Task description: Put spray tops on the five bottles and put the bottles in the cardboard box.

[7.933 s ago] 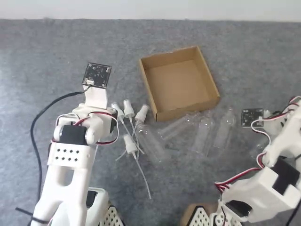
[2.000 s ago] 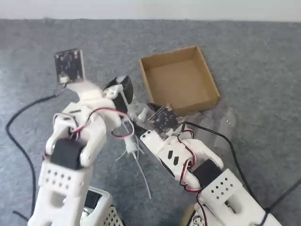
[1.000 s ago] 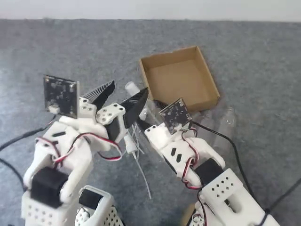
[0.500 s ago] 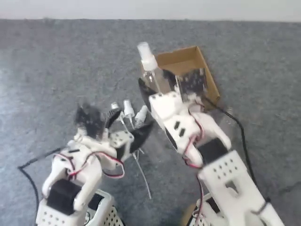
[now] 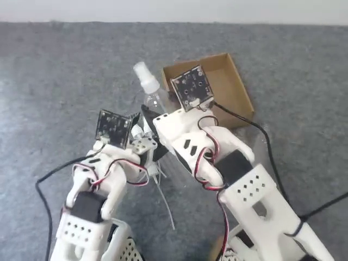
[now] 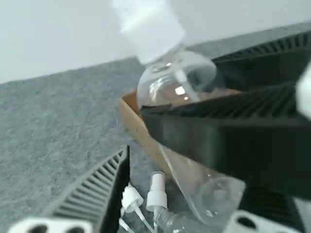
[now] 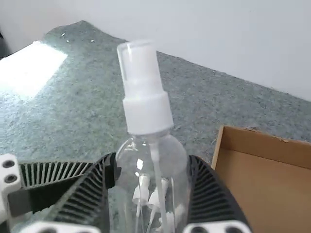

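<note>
My right gripper (image 5: 155, 116) is shut on a clear bottle (image 7: 151, 162), held off the carpet and tilted. A white spray top (image 5: 145, 77) sits on the bottle's neck, with its dip tube inside. The ribbed black fingers (image 7: 208, 193) clasp both sides of the bottle's body. My left gripper (image 5: 145, 145) stands open just below and beside the bottle, one ribbed finger (image 6: 99, 194) showing, nothing in it. Loose spray tops (image 6: 155, 188) lie on the carpet under the bottle. The cardboard box (image 5: 240, 92) stands open behind the right arm.
More clear bottles (image 5: 262, 142) lie on the grey carpet under the right arm. A long thin dip tube (image 5: 166, 205) trails toward the front edge. Bare carpet spreads to the far left and far right.
The right arm came over from the right, lifted the capped bottle off the carpet, and has now swung it leftward, away from the box. The left arm has moved up close under the bottle.
</note>
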`<action>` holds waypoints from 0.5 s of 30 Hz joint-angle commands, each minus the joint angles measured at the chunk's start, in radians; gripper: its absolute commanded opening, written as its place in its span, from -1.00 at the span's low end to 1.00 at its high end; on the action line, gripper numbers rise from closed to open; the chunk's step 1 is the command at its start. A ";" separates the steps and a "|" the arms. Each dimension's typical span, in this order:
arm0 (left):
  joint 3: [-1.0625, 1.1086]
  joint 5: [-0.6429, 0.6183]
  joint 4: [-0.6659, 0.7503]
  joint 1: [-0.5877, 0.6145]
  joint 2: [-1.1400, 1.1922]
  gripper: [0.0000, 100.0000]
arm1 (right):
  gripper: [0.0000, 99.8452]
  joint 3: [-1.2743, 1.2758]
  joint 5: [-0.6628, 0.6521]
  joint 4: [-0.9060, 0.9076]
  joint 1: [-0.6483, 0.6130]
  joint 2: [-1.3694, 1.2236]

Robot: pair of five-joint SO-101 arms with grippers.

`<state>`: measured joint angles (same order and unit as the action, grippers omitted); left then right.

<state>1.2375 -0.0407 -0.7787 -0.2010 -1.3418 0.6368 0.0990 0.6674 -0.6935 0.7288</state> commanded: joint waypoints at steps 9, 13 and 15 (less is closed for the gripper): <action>-0.005 0.014 0.081 0.011 0.104 -0.30 | -0.99 -0.068 0.000 0.047 0.162 0.076; -0.002 0.011 0.075 0.011 0.104 -0.30 | -0.99 -0.066 0.000 -0.015 0.199 0.061; -0.002 0.009 0.048 0.011 0.098 -0.30 | -0.99 -0.063 0.002 -0.125 0.236 0.018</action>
<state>1.2405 -0.0315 -0.7219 -0.1918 -1.2436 0.6368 0.1005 0.6659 -0.5063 0.7457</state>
